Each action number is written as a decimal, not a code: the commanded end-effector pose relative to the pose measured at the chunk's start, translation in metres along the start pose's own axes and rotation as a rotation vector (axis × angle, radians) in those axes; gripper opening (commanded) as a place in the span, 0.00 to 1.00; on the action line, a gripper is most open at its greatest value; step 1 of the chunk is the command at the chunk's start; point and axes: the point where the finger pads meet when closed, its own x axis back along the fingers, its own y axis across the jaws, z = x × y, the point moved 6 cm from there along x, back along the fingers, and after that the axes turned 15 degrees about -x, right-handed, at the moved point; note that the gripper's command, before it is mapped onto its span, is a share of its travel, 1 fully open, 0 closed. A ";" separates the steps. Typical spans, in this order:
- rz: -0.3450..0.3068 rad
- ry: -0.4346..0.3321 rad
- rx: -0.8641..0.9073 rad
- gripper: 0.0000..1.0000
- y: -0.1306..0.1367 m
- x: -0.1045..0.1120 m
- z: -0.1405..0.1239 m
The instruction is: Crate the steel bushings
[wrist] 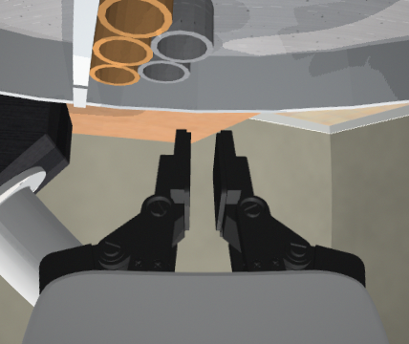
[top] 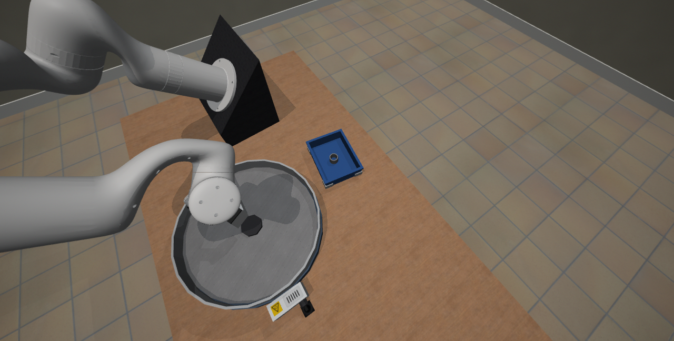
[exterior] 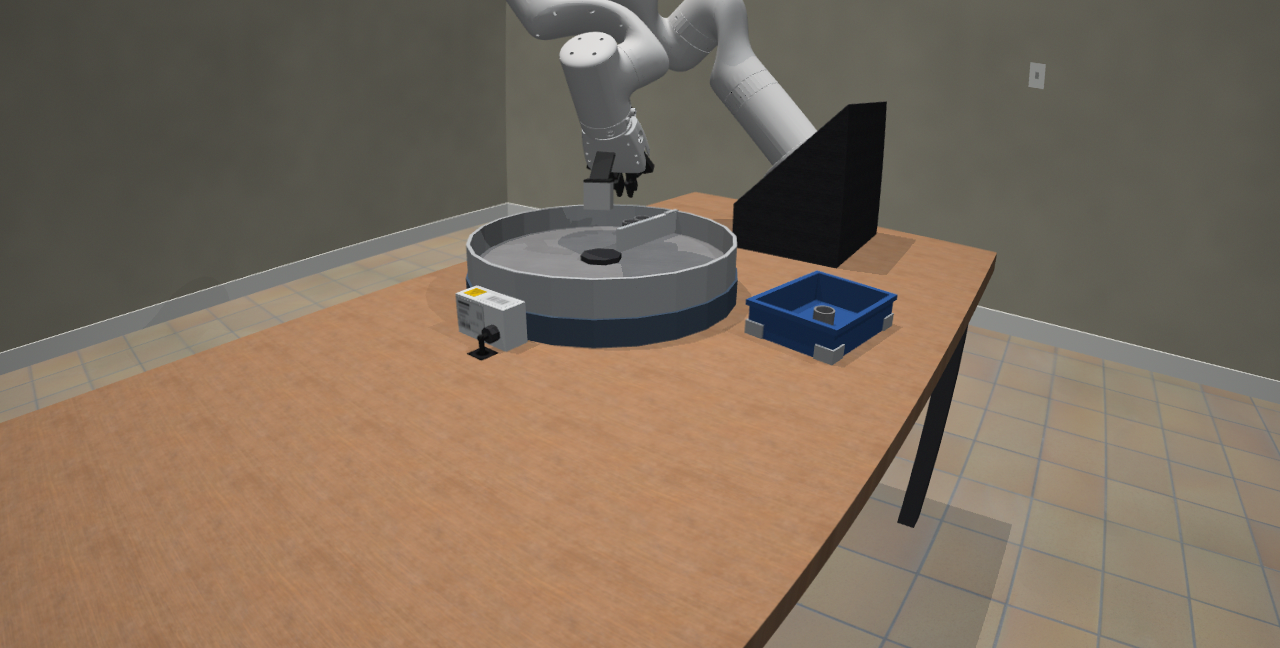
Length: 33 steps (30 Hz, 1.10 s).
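Note:
The grey turning table (top: 247, 235) stands on the wooden table and also shows in the exterior view (exterior: 601, 268). In the wrist view, three bronze bushings (wrist: 123, 50) and two steel bushings (wrist: 181, 45) stand together beside a white divider bar (wrist: 90, 13) on the turning table. The blue crate (top: 334, 157) holds one steel bushing (top: 334, 156), which also shows in the exterior view (exterior: 823, 314). My gripper (wrist: 203, 152) (exterior: 623, 187) hangs above the far part of the turning table. It is shut to a narrow gap with nothing between the fingers. In the top view the arm hides the bushings on the turning table.
A black hub (top: 251, 224) sits at the middle of the turning table. A white control box (top: 285, 304) stands at its near rim. A black wedge block (top: 240, 84) carries the arm's base behind the turning table. The crate (exterior: 821, 313) lies right of the turning table.

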 end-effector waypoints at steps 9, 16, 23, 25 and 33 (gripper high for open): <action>0.000 0.001 0.000 0.13 -0.004 -0.017 0.014; 0.000 0.001 0.000 0.13 -0.004 -0.017 0.014; 0.000 0.001 0.000 0.13 -0.004 -0.020 0.017; 0.000 0.001 0.000 0.13 -0.005 -0.021 0.018; 0.000 0.001 0.000 0.13 -0.006 -0.029 0.024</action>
